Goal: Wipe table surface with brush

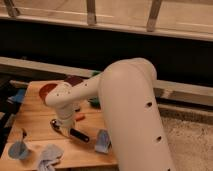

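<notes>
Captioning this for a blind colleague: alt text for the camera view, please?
A white robot arm reaches down to the wooden table surface, its hand shut at the head end of the black-handled brush. A blue cloth, blue sponge, red dish and green tray sit around it.

One camera is looking down from high behind the white robot arm (131, 115), very close, toward the light brown wooden plank tabletop (35, 114); end effector (61, 121) is sitting frame-left.

Smooth matt white arm (130, 110); gripper (63, 121) clamps glossy black-handled brush (75, 133), matt jointed-wood table (35, 127) beneath it.
</notes>
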Available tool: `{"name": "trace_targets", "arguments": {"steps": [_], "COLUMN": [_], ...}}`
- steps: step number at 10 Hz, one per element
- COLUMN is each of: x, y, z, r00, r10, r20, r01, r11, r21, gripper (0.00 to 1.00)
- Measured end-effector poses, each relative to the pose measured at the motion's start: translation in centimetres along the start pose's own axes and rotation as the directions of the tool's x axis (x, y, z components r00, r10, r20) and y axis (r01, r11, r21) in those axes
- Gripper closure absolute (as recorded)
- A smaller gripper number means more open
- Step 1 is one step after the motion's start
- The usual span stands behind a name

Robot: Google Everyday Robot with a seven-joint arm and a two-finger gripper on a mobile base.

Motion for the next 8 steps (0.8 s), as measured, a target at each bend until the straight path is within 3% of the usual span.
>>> {"name": "trace_targets", "arguments": {"steps": [2,4,8], "x": [-1.1,-3.7,-5.6], "y": [-1.3,-1.0,2.0], "z": [0.0,-0.2,-0.9], "r00": [1.0,0.998,0.985], "r10": [-0.007,-0.047,-0.144], "r20": [0.011,0.044,0.095], "r01": [0.007,0.046,0.143], "r11": [1.0,0.999,0.989], "r21": [0.009,0.016,0.02], "gripper": [1.0,1.0,1.0]}}
